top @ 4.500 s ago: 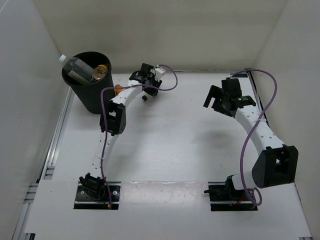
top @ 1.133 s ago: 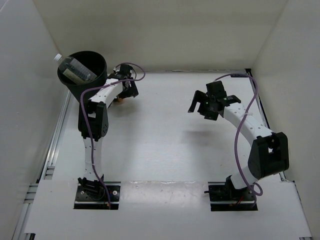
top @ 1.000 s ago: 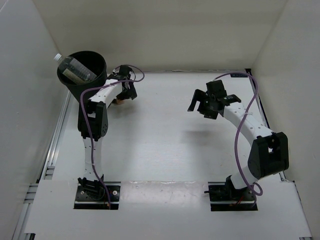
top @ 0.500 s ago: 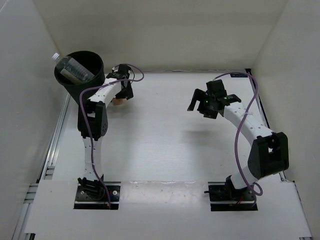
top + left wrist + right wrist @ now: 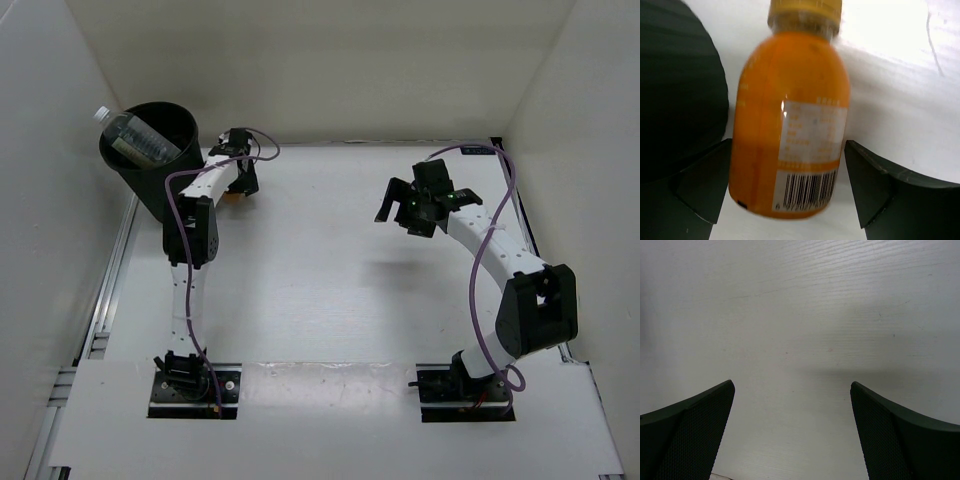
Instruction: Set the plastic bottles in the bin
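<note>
**Right gripper** [image 5: 405, 205]: fingers spread wide, holding nothing, hanging above the white table [image 5: 330, 290] right of centre.

**Left gripper** [image 5: 787, 150]: fingers likewise fully apart, straddling the stubby orange plastic bottle [image 5: 790, 120] with a yellow cap [image 5: 805, 7]. Whether they touch it cannot be told.

**Just to its left:** the black round tapered bin [image 5: 140, 190]. A clear plastic bottle [image 5: 128, 137] leans inside, its white cap [image 5: 100, 112] over the rim.

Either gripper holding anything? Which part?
Nothing held. The left gripper straddles the orange bottle low on its body, jaws open; the right gripper is open over the table.
</note>
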